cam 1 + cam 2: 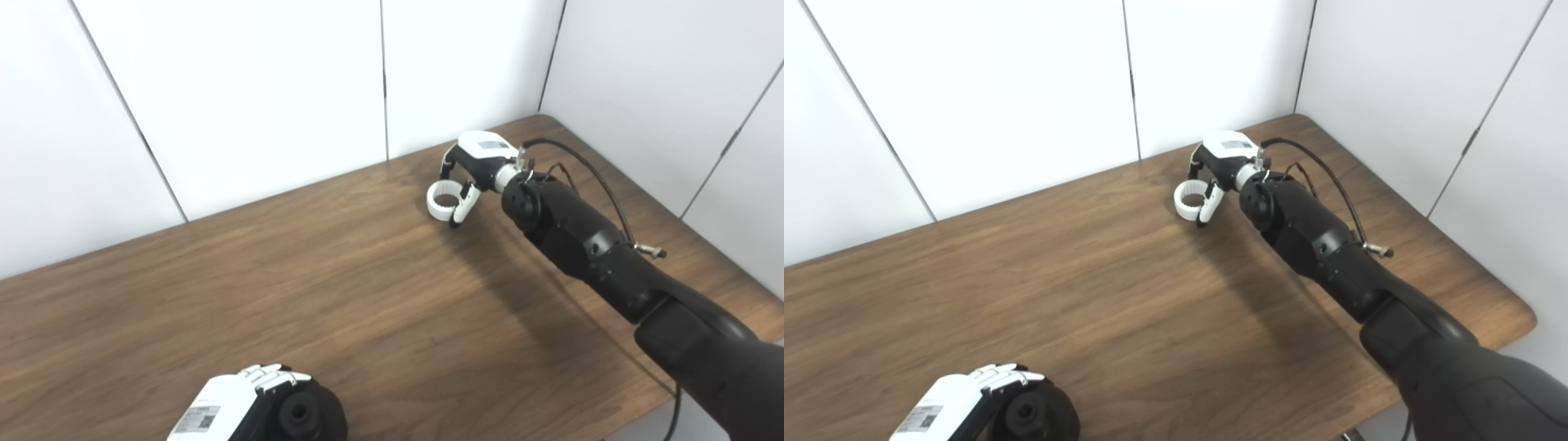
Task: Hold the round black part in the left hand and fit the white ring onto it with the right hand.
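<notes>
My left hand (242, 401) is at the bottom edge of the table, shut on the round black part (309, 416), whose centre hole faces up. It also shows in the right eye view (1035, 416). My right hand (478, 162) reaches to the far side of the table. Its fingers and thumb are closed around the white ring (440, 203), which has a ribbed inner face and sits at or just above the table top. The thumb presses the ring's near right side. The two hands are far apart.
The wooden table (367, 294) stands in a corner of white panel walls. Its right edge and rounded front right corner (1519, 318) show. A black cable (588, 165) loops along my right forearm.
</notes>
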